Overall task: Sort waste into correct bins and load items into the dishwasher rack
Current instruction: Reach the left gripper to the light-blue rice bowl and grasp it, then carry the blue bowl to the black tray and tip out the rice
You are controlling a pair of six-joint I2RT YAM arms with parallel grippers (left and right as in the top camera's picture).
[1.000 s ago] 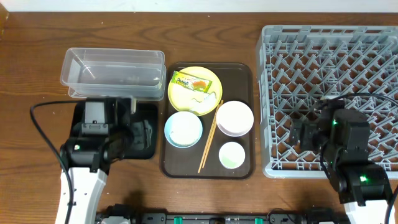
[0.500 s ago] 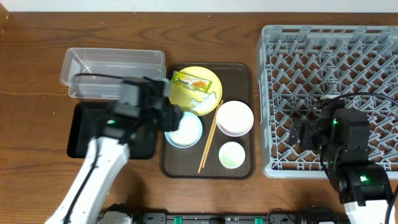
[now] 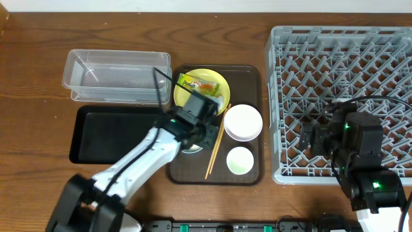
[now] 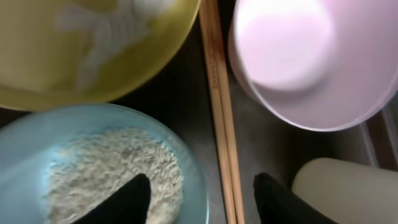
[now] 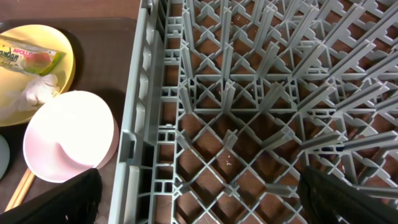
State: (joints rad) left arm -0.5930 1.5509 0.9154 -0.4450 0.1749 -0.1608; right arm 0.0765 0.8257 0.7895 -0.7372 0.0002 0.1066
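Note:
My left gripper [image 3: 207,131] hovers low over the brown tray, jaws apart and holding nothing. One fingertip [image 4: 134,199] hangs over the rice [image 4: 106,165] in the light blue bowl [image 4: 25,143], the other [image 4: 280,202] beside the pale cup [image 4: 351,186]. The chopsticks [image 4: 217,93] and the bowl's rim lie between them. The yellow plate [image 3: 203,96] carries the wrapper [image 3: 196,84] and a white scrap [image 5: 37,90]. The white bowl [image 3: 243,122] sits right of the chopsticks [image 3: 215,151]. My right gripper [image 5: 202,199] stands wide open over the left edge of the grey rack [image 3: 347,77].
The clear tub [image 3: 116,74] stands at the back left with the black tray [image 3: 109,135] in front of it. The brown serving tray [image 3: 254,177] holds all the dishes. The cup [image 3: 240,160] sits at its front right.
My left arm has swung right from above the black tray to over the blue bowl and chopsticks, and its jaws have narrowed a little. The right arm has not moved.

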